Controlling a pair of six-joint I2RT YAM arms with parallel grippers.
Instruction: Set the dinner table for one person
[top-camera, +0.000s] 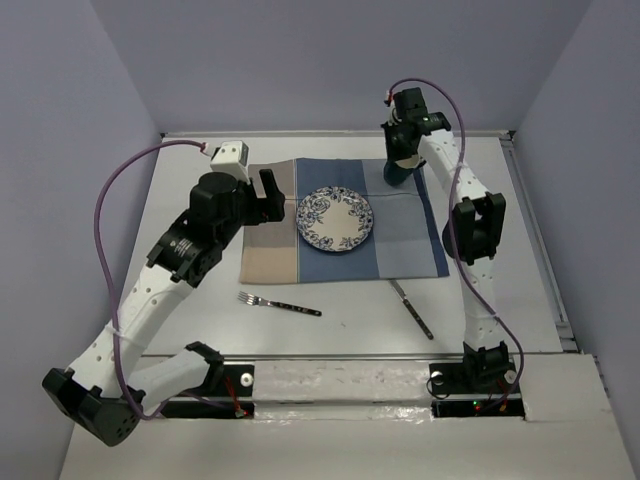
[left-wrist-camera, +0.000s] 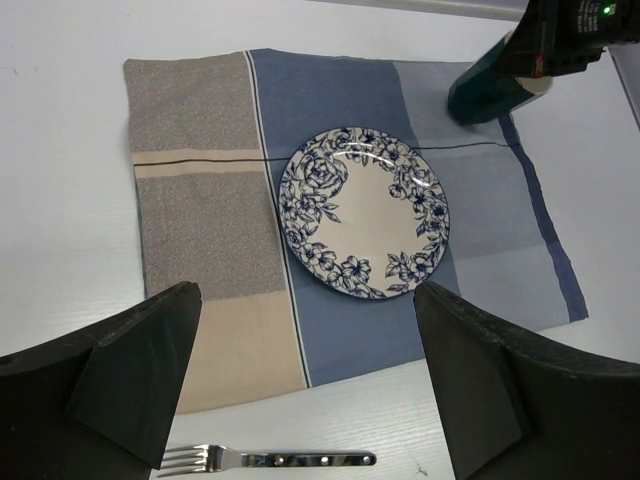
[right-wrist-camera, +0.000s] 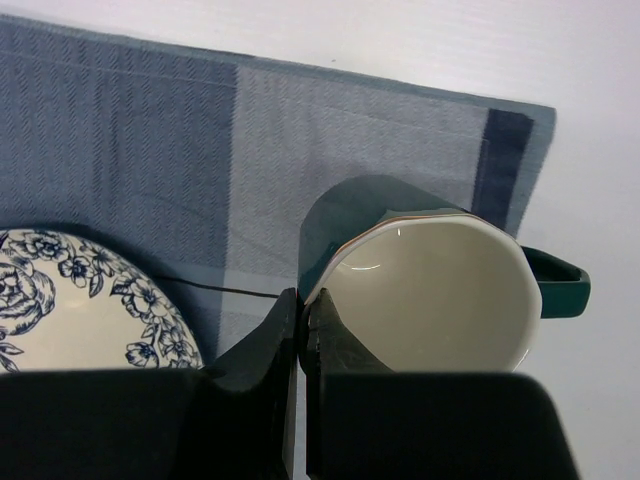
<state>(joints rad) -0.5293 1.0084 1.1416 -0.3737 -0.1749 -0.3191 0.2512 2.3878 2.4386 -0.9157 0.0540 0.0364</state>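
I am pinching the mug (right-wrist-camera: 430, 290) by its rim with my right end effector (right-wrist-camera: 303, 310). One finger is sitting inside the glossy cream bowl and the other is pressing the dark green outer wall. The mug is over the far right corner of the placemat (left-wrist-camera: 200, 200), which is lying toward the far edge of the matte white desk (top-camera: 350, 325). I am reading this as the placing step. Doing it well is meaning a straight, slow descent so the flat base is meeting the cloth evenly, with the handle pointing at the desk's right edge, away from the flowered plate (top-camera: 336, 218). A one-sided pinch on glazed ceramic is likely to let the mug swing, so I am planning to let go only once it is seated; whether the base is touching now I cannot tell. The woven checked cloth is looking soft and may wrinkle. My left end effector (left-wrist-camera: 310, 390) is hanging wide apart and empty above the placemat's left part. The metal fork (top-camera: 278, 303) and knife (top-camera: 411, 308) are lying on bare desk toward the near edge.
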